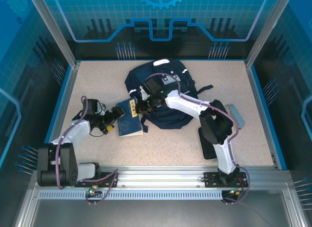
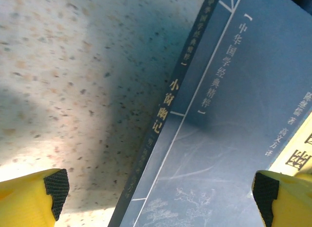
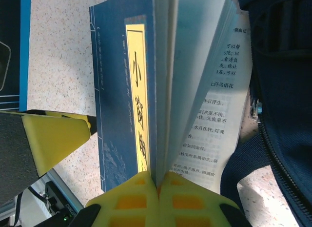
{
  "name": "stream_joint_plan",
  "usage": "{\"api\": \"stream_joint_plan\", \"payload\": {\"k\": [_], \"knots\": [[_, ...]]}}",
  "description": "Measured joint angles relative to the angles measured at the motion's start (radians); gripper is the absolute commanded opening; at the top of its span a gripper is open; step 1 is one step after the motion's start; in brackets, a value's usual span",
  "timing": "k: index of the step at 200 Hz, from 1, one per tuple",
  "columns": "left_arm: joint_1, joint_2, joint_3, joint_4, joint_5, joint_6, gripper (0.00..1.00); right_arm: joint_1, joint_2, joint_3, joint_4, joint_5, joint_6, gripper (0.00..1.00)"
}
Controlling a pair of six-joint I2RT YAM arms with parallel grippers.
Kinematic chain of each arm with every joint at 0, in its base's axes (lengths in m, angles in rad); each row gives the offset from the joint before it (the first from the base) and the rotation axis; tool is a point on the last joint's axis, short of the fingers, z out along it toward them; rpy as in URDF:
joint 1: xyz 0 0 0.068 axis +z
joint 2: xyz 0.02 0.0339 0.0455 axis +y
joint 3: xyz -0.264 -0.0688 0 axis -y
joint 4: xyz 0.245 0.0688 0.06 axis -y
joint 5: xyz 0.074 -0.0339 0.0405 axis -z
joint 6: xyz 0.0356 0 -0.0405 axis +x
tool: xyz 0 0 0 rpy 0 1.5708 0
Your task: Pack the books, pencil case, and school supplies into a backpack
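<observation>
Our right gripper point(image 3: 157, 188) pinches the cover edge of the book point(image 1: 130, 122), pages splaying, on the table point(image 1: 97, 85) just left of the backpack point(image 1: 163, 88). Our left gripper point(image 2: 161, 193) gapes wide above its spine. Lifting thus, we risk tearing or dropping it.

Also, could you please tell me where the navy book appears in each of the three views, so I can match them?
Top external: the navy book sits left of centre, beside the backpack.
Left wrist: its cover fills the right half, spine running diagonally.
Right wrist: centre, seen edge-on, pages fanned, pinched by the right gripper.
Shared landmark: the yellow label on its cover.
</observation>
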Motion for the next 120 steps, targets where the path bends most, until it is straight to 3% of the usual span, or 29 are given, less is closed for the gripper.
{"api": "stream_joint_plan", "payload": {"k": [49, 75, 120], "knots": [[-0.005, 0.015, -0.046, 0.148, 0.134, -0.039, 0.99, -0.035, -0.015, -0.031, 0.027, -0.05, 0.0, 0.0], [-0.014, 0.046, -0.046, 0.2, 0.18, -0.054, 0.94, -0.044, -0.015, -0.034, 0.036, -0.067, 0.0, 0.0], [-0.028, 0.051, -0.062, 0.294, 0.22, -0.084, 0.56, -0.06, -0.015, -0.039, 0.049, -0.085, 0.008, 0.0]]}}
